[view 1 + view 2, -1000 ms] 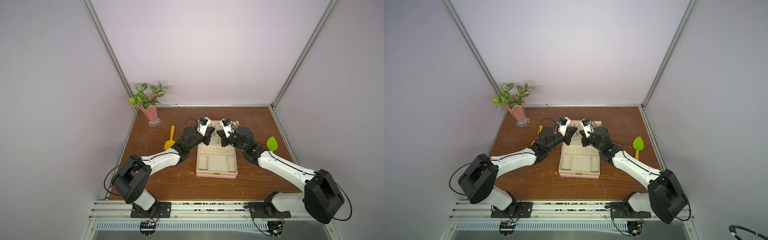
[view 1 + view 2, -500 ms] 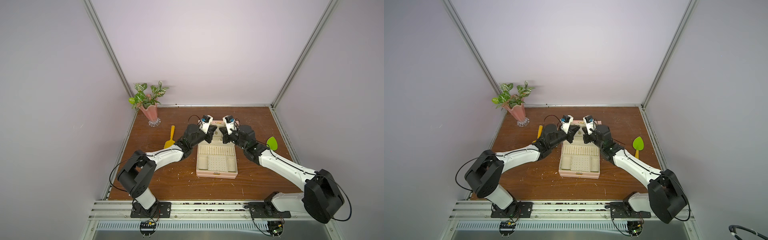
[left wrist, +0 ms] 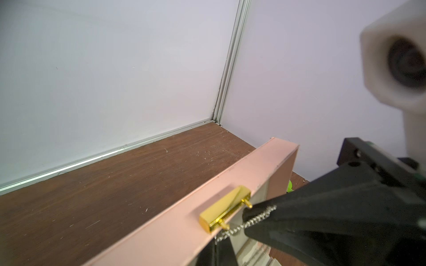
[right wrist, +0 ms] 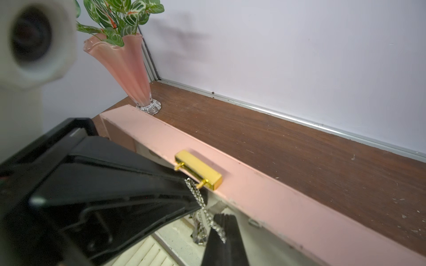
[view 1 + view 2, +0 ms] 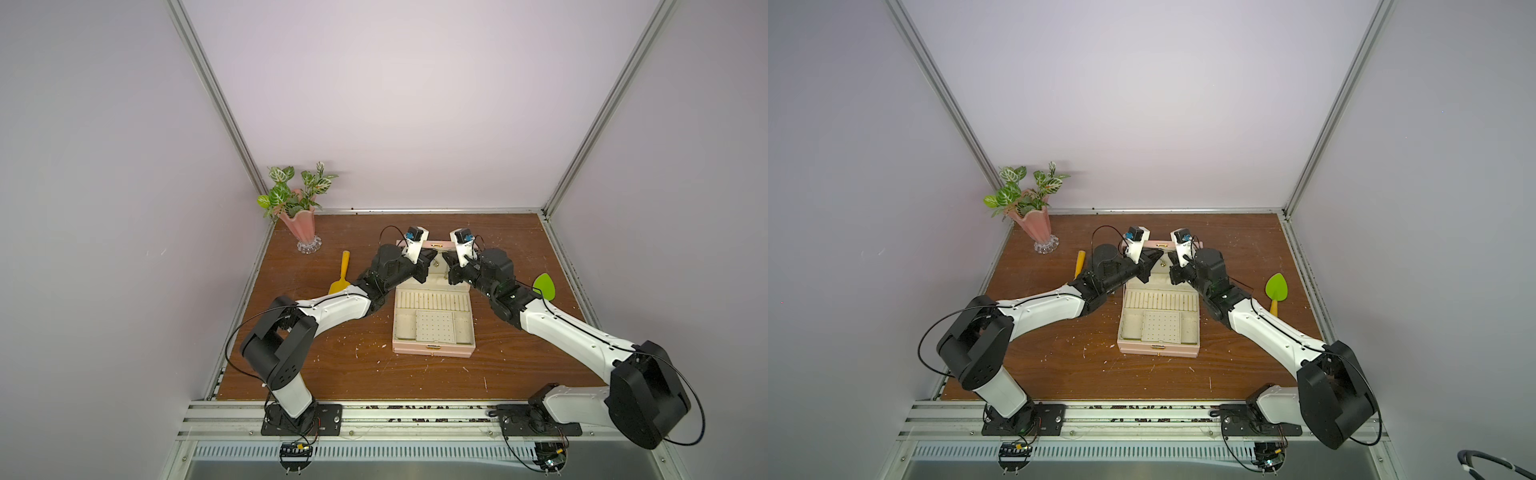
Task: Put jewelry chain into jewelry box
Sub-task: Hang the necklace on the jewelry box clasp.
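The pink jewelry box point(image 5: 432, 348) point(image 5: 1158, 350) lies open mid-table, its lid standing up at the far side. Both grippers meet at the lid's top edge by the gold clasp point(image 3: 224, 208) point(image 4: 198, 169). The thin silvery jewelry chain point(image 3: 253, 221) point(image 4: 202, 205) runs taut between them, just inside the lid. My left gripper point(image 5: 430, 261) point(image 3: 216, 252) is shut on one stretch of it. My right gripper point(image 5: 446, 261) point(image 4: 222, 240) is shut on another. A short loop with a small pendant point(image 4: 198, 233) hangs over the cream lining. In both top views the chain is too fine to see.
A pink vase with green leaves point(image 5: 301, 226) stands at the back left corner. A yellow trowel point(image 5: 340, 274) lies left of the box and a green one point(image 5: 545, 286) right of it. Pale flecks litter the wooden table point(image 5: 415, 374). Walls enclose three sides.
Both grippers have edged toward the back, up along the lid to its top edge, and stayed shut. The box has not moved.
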`<action>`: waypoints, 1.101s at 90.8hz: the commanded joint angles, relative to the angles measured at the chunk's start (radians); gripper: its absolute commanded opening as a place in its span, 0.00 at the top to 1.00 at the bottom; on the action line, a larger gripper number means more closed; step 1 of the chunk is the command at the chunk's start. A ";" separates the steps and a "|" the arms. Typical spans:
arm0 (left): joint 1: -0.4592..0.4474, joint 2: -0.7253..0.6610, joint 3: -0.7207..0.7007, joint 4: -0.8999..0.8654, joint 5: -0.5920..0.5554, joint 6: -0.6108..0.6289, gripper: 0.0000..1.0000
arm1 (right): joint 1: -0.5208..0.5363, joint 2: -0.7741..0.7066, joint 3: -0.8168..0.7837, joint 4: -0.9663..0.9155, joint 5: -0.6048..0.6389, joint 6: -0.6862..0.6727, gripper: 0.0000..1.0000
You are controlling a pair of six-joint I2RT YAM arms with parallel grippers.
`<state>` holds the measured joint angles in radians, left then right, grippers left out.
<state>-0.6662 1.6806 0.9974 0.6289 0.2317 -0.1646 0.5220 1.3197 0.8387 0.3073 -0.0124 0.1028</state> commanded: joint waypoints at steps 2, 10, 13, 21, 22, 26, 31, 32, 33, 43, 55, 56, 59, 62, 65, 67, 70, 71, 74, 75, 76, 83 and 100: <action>0.013 0.014 0.028 -0.005 -0.011 -0.014 0.99 | -0.007 -0.007 0.044 0.041 0.020 0.021 0.96; 0.013 0.016 0.031 -0.008 -0.011 -0.016 0.99 | -0.009 0.000 0.047 0.040 0.022 0.024 0.94; 0.013 0.017 0.032 -0.011 -0.011 -0.016 0.99 | -0.010 0.000 0.048 0.039 0.023 0.027 0.94; 0.013 0.018 0.034 -0.013 -0.011 -0.016 0.99 | -0.012 0.004 0.051 0.039 0.024 0.032 0.92; 0.013 0.018 0.034 -0.014 -0.011 -0.016 0.99 | -0.012 0.005 0.051 0.039 0.025 0.033 0.92; 0.013 0.019 0.035 -0.014 -0.012 -0.016 0.99 | -0.014 0.006 0.051 0.039 0.025 0.036 0.90; 0.012 0.022 0.038 -0.016 -0.010 -0.018 0.99 | -0.015 0.009 0.051 0.038 0.026 0.039 0.90; 0.012 0.022 0.039 -0.017 -0.010 -0.018 0.99 | -0.015 0.010 0.052 0.038 0.027 0.040 0.90; 0.013 0.022 0.038 -0.017 -0.011 -0.018 0.99 | -0.015 0.010 0.052 0.038 0.027 0.041 0.90; 0.012 0.025 0.042 -0.018 -0.010 -0.019 0.99 | -0.017 0.015 0.057 0.036 0.032 0.053 0.88; 0.013 0.027 0.044 -0.024 -0.007 -0.018 0.99 | -0.019 0.022 0.063 0.031 0.028 0.061 0.88; 0.012 0.027 0.044 -0.025 -0.007 -0.020 0.99 | -0.019 0.022 0.065 0.031 0.028 0.062 0.88; 0.012 0.028 0.046 -0.028 -0.006 -0.019 0.99 | -0.020 0.024 0.068 0.027 0.028 0.063 0.87; 0.013 0.028 0.046 -0.029 -0.006 -0.018 0.99 | -0.020 0.028 0.071 0.022 0.027 0.063 0.86; 0.013 0.028 0.046 -0.032 -0.006 -0.018 0.99 | -0.021 0.030 0.072 0.019 0.026 0.065 0.85; 0.013 0.028 0.045 -0.031 -0.006 -0.018 0.99 | -0.021 0.030 0.075 0.018 0.026 0.065 0.85; 0.013 0.028 0.044 -0.033 -0.007 -0.018 0.99 | -0.021 0.032 0.075 0.017 0.026 0.065 0.85; 0.013 0.028 0.044 -0.034 -0.008 -0.018 0.99 | -0.021 0.032 0.075 0.016 0.026 0.066 0.85; 0.012 0.028 0.045 -0.035 -0.009 -0.019 0.99 | -0.021 0.032 0.075 0.015 0.026 0.066 0.84; 0.012 0.027 0.045 -0.035 -0.010 -0.019 0.99 | -0.022 0.032 0.074 0.015 0.026 0.067 0.84; 0.011 0.027 0.045 -0.035 -0.010 -0.019 0.99 | -0.022 0.031 0.073 0.015 0.026 0.068 0.84; 0.012 0.027 0.044 -0.036 -0.013 -0.019 0.99 | -0.022 0.028 0.073 0.014 0.026 0.068 0.84; 0.013 0.025 0.039 -0.053 -0.023 -0.021 0.99 | -0.026 0.000 0.059 0.011 0.018 0.069 0.81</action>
<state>-0.6662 1.6958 1.0161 0.6086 0.2276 -0.1795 0.5091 1.3510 0.8711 0.3023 0.0048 0.1604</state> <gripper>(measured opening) 0.054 0.175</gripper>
